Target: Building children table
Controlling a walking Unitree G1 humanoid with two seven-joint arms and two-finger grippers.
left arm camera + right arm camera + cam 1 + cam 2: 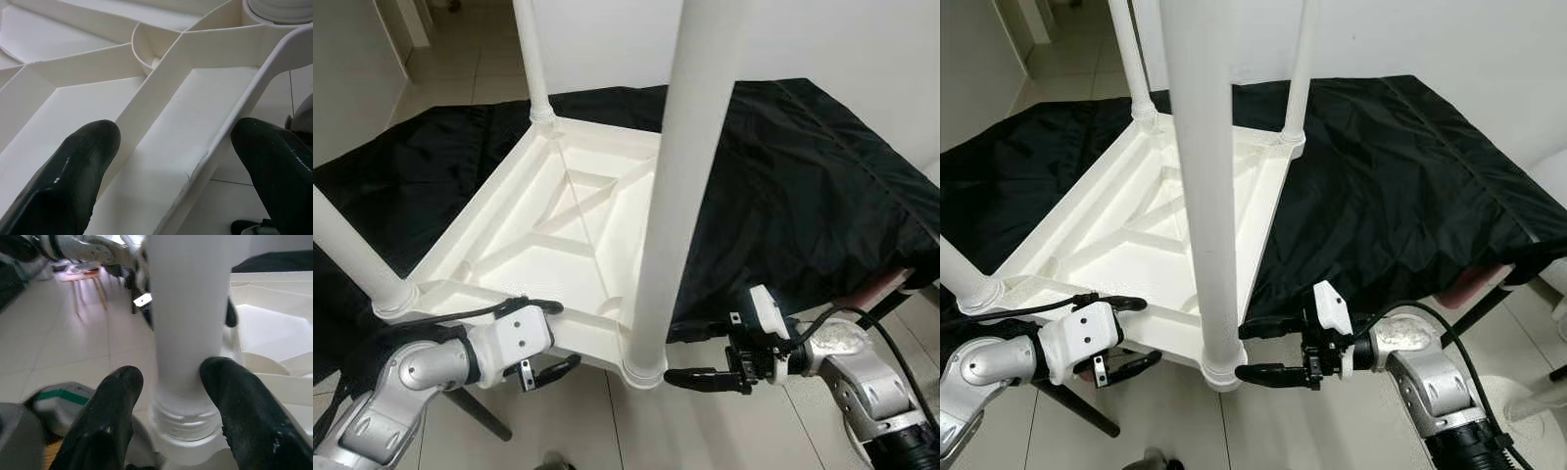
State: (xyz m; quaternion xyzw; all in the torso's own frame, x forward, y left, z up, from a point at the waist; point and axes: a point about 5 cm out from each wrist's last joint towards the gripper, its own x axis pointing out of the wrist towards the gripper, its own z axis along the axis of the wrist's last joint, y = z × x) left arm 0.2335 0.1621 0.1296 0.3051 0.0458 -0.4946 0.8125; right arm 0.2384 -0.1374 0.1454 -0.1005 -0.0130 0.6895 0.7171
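Observation:
A white plastic children table lies upside down on a black cloth, its legs pointing up. The nearest leg stands in the corner socket over the front edge. My left gripper is open and straddles the table's front rim, one finger inside the frame and one below it. My right gripper is open at the base of the nearest leg, with a fingertip on each side of the socket. I cannot tell whether the pads touch the leg.
Other legs rise at the back left, the near left and the back right. The cloth-covered support reaches the right wall; a dark strut slants beneath it. Tiled floor lies below the grippers.

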